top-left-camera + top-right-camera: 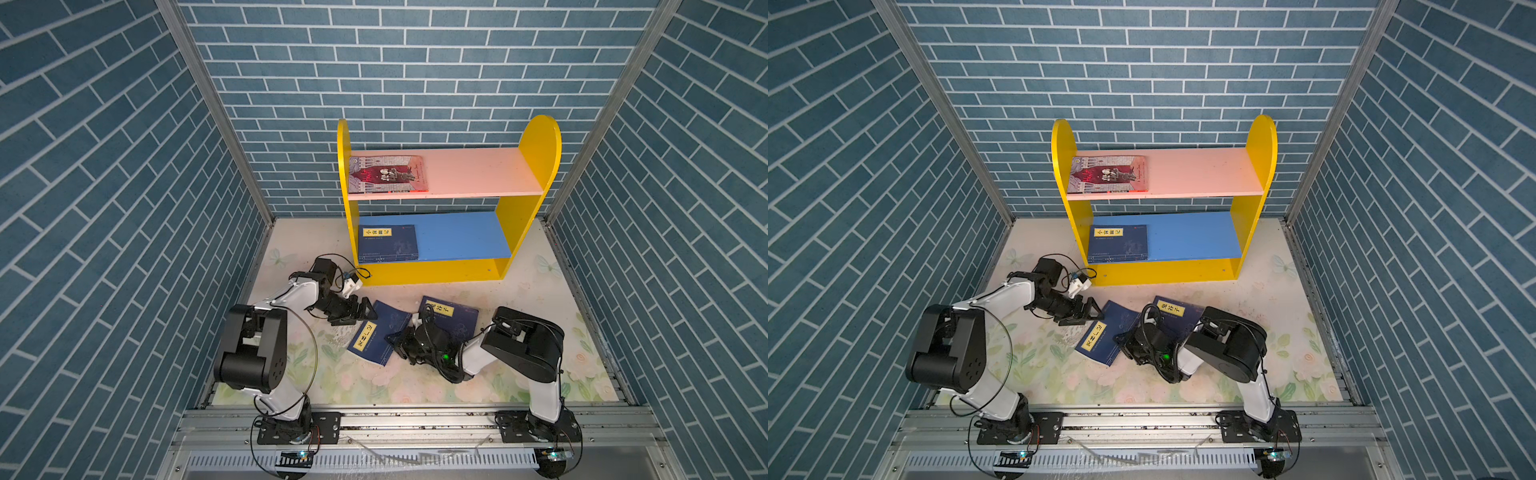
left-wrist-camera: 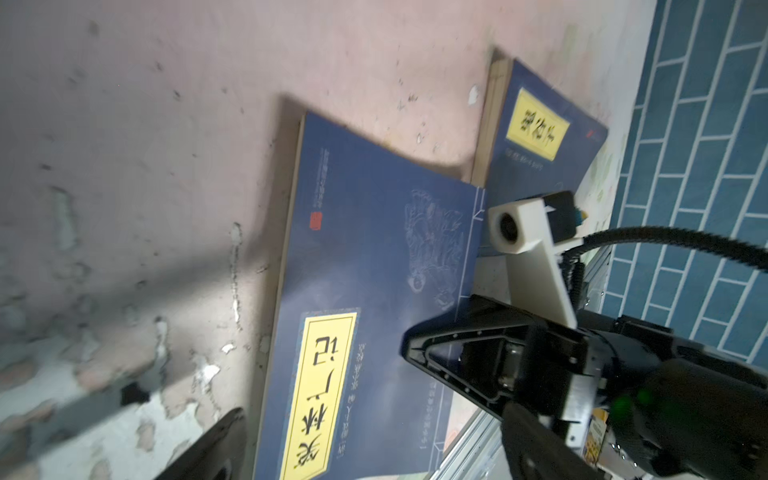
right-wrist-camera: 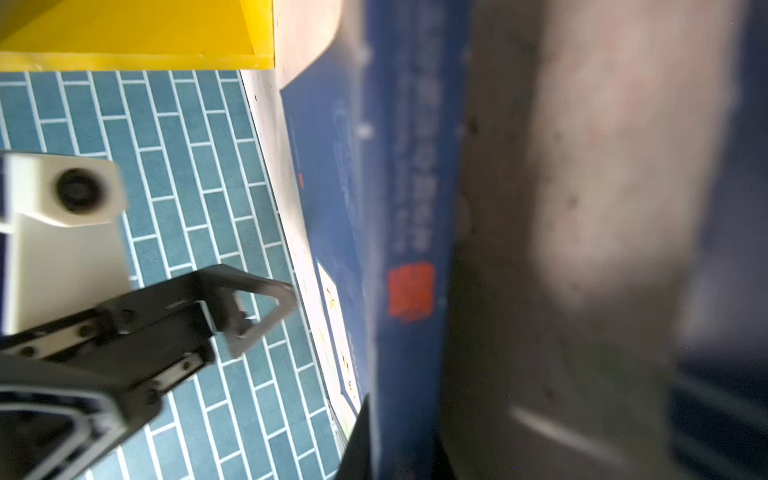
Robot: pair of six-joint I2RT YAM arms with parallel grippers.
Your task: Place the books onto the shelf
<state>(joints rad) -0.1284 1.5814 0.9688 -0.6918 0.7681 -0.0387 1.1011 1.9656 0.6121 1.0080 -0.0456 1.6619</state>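
Note:
The yellow shelf [image 1: 538, 153] stands at the back. A grey-and-red book [image 1: 388, 174] lies on its pink upper board [image 1: 469, 170], and a navy book [image 1: 387, 243] lies on the blue lower board [image 1: 461, 235]. Two more navy books with yellow labels lie on the table: a tilted one [image 1: 374, 336] [image 2: 374, 257] and one behind it to the right [image 1: 453, 316] [image 2: 536, 124]. My right gripper [image 1: 395, 338] is shut on the tilted book's right edge, and that edge runs between its fingers [image 3: 357, 444]. My left gripper [image 1: 365, 311] hangs open just above this book's far left corner.
The floral table mat [image 1: 540, 299] is ringed by blue brick-pattern walls [image 1: 124, 166]. An aluminium rail [image 1: 415, 419] runs along the front and carries both arm bases. The shelf's yellow base strip [image 3: 137, 37] lies close behind the two grippers.

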